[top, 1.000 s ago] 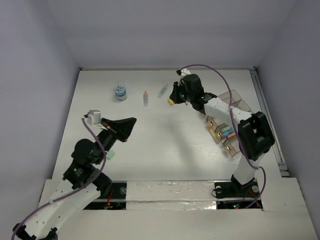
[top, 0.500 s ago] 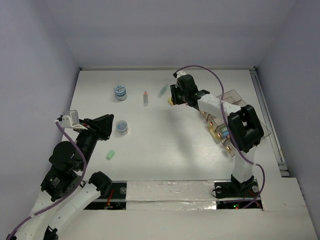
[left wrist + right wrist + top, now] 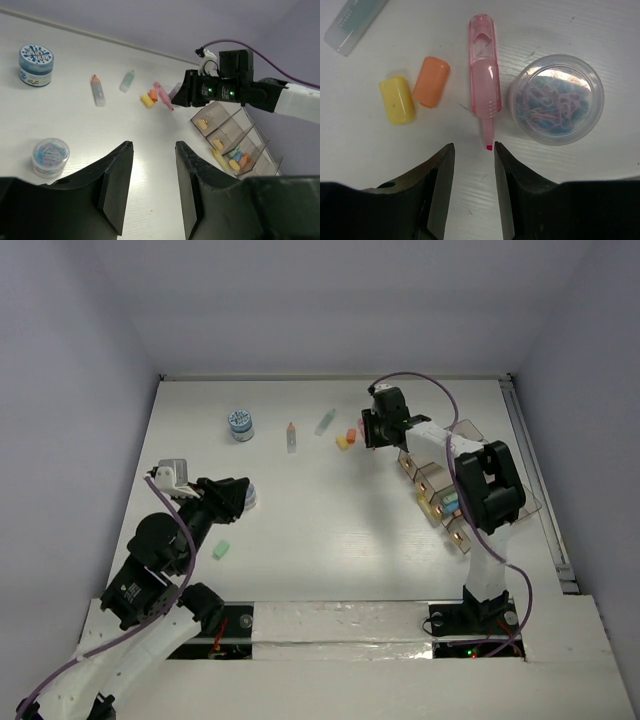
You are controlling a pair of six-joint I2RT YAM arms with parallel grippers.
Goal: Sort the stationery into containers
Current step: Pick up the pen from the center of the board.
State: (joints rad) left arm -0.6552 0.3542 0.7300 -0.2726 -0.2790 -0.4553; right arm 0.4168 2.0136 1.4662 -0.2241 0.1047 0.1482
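Top: right pincer [image 3: 370,432] over tabletop [image 3: 320,530], tray [image 3: 466,428] right of it; left pincer [image 3: 236,498] beside tub [image 3: 248,498].

Left wrist: left pincer half open, empty; tub left of it.

Right wrist: right pincer half open, empty; pink pen [image 3: 485,92] just ahead, lengthwise, tip toward gap; orange eraser [image 3: 431,81], yellow eraser [image 3: 397,100] left; second tub [image 3: 556,100] right.

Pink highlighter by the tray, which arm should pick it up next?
Right. The right fingers are open just above the pink highlighter, near the tray; the left fingers sit far off.
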